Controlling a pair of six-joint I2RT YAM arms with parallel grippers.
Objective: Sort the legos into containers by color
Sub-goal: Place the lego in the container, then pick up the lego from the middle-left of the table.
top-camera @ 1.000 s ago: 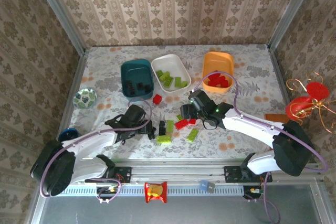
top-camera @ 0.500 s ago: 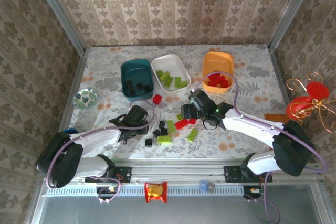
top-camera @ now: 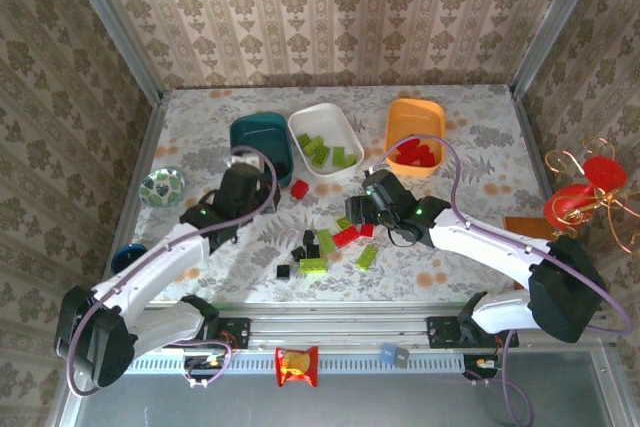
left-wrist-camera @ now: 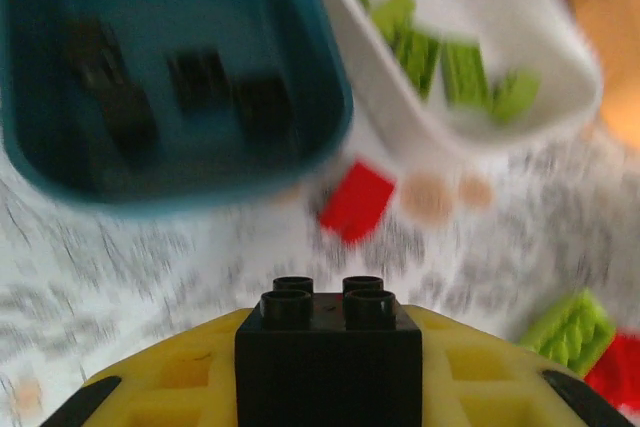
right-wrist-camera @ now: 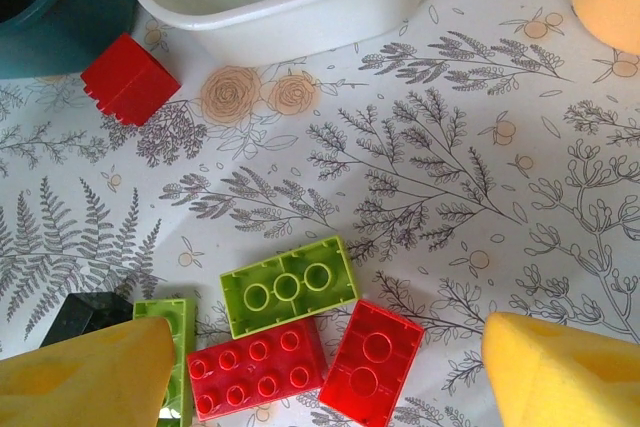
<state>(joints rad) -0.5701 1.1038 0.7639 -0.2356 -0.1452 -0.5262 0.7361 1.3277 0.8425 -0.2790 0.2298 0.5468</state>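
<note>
Floral-print tablecloth under patterned wallpaper, with three tubs in a row at the back: the teal tub holds black bricks, the white tub green ones, the orange tub red ones. The left gripper hangs at the teal tub's near rim, clamped on a black brick with its studs up; from above, its arm hides the tub's near end. A lone red brick lies on the cloth just in front of the gap between the teal and white tubs. The right gripper, jaws wide apart, hovers over a green brick and two red bricks lying side by side. A patterned dish and a blue cup sit at the left edge, and a red ornament beyond the right rail.

A second earlier the left gripper was low among the loose bricks near the front, jaws apart; it has since closed, risen and swung back. The right arm has not moved. A small black piece lies alone near where the left gripper had been.
</note>
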